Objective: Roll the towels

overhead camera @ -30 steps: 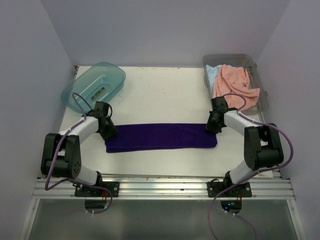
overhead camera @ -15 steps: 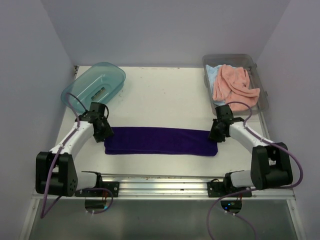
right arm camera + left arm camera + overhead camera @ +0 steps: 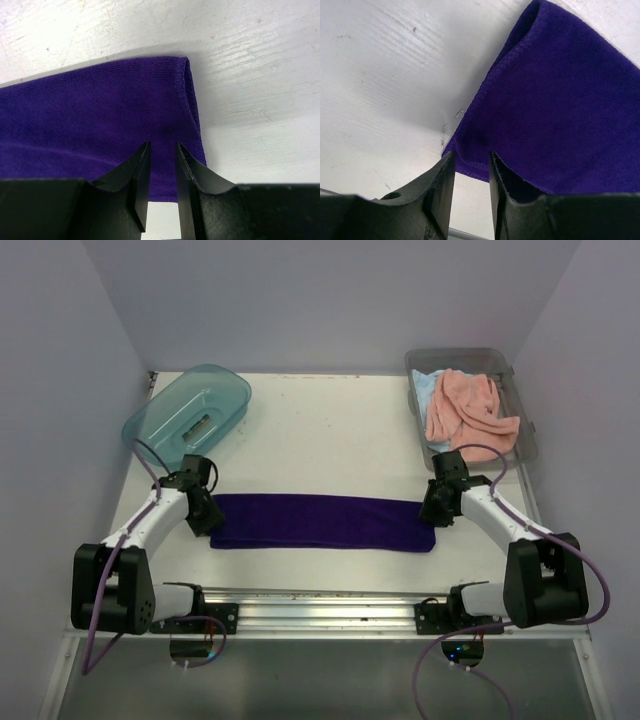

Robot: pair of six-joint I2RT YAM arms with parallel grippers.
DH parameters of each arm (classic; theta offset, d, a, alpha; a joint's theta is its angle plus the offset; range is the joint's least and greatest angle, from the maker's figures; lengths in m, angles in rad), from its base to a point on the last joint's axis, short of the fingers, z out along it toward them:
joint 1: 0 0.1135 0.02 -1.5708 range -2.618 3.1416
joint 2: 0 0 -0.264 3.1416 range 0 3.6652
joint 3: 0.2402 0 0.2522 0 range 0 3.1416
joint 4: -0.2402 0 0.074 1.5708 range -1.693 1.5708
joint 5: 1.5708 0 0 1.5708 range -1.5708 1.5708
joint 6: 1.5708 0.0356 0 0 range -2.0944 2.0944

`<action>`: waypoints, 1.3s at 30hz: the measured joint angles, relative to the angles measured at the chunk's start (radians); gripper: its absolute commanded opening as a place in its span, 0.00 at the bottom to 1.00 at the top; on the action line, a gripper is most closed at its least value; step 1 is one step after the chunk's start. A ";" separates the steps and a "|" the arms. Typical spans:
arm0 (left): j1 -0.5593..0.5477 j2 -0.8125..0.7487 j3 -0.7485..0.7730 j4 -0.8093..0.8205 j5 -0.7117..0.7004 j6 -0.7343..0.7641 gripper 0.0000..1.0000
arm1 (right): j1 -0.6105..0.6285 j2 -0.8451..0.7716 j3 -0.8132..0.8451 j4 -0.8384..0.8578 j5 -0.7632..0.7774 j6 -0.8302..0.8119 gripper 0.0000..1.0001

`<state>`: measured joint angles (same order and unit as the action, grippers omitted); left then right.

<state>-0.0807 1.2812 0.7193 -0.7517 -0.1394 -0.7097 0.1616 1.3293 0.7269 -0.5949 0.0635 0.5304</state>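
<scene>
Between left claw point(image 3: 471, 167), right claw point(image 3: 161, 152): purple towel point(image 3: 320, 523); flat

**What lies on the table point(image 3: 330, 435)**

From my station I see a white top, scuffed and speckled in both wrist views. A dark purple towel point(image 3: 320, 522), folded into a long flat strip, lies across the near part and runs left to right. A teal tub point(image 3: 228, 390) sits at the far left corner, set at an angle. A clear grey bin point(image 3: 528, 440) sits along the far right edge, well apart from the tub
</scene>
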 measured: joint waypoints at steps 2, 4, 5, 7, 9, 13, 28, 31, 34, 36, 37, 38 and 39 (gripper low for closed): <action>0.000 0.000 -0.012 0.001 -0.002 -0.016 0.34 | 0.000 -0.002 0.000 -0.002 0.000 0.000 0.30; 0.000 0.003 -0.016 0.002 -0.003 -0.029 0.33 | 0.000 -0.003 0.000 -0.005 0.000 0.000 0.30; 0.000 0.007 -0.017 0.003 -0.005 -0.033 0.33 | 0.000 -0.003 0.000 -0.007 0.000 0.000 0.30; 0.000 0.021 -0.018 0.006 -0.007 -0.038 0.30 | 0.000 -0.003 0.001 -0.013 0.001 0.000 0.30; 0.000 0.035 -0.022 0.010 -0.010 -0.040 0.27 | 0.000 -0.005 0.003 -0.018 0.002 0.000 0.30; 0.000 0.043 -0.030 0.013 -0.016 -0.042 0.13 | 0.000 -0.021 0.003 -0.021 0.002 0.000 0.30; 0.000 -0.055 0.018 -0.067 -0.021 -0.058 0.00 | 0.000 -0.043 0.015 -0.035 0.006 0.000 0.30; 0.000 -0.092 0.055 -0.116 -0.019 -0.059 0.00 | 0.000 -0.048 0.016 -0.038 0.006 0.000 0.30; 0.000 -0.111 0.067 -0.154 -0.016 -0.061 0.00 | 0.000 -0.048 0.019 -0.043 0.006 0.000 0.30; 0.000 -0.114 0.067 -0.178 -0.020 -0.066 0.00 | 0.000 -0.048 0.024 -0.044 0.006 0.000 0.30; 0.000 -0.113 0.067 -0.185 -0.023 -0.069 0.00 | 0.000 -0.048 0.026 -0.044 0.006 -0.001 0.30; 0.000 -0.110 0.067 -0.191 -0.026 -0.075 0.00 | 0.000 -0.048 0.027 -0.043 0.006 -0.001 0.30; 0.000 -0.105 0.066 -0.193 -0.031 -0.082 0.00 | 0.000 -0.047 0.029 -0.044 0.006 -0.001 0.30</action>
<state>-0.0807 1.1767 0.7853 -0.9451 -0.1699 -0.7914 0.1616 1.2823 0.7555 -0.6392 0.0696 0.5293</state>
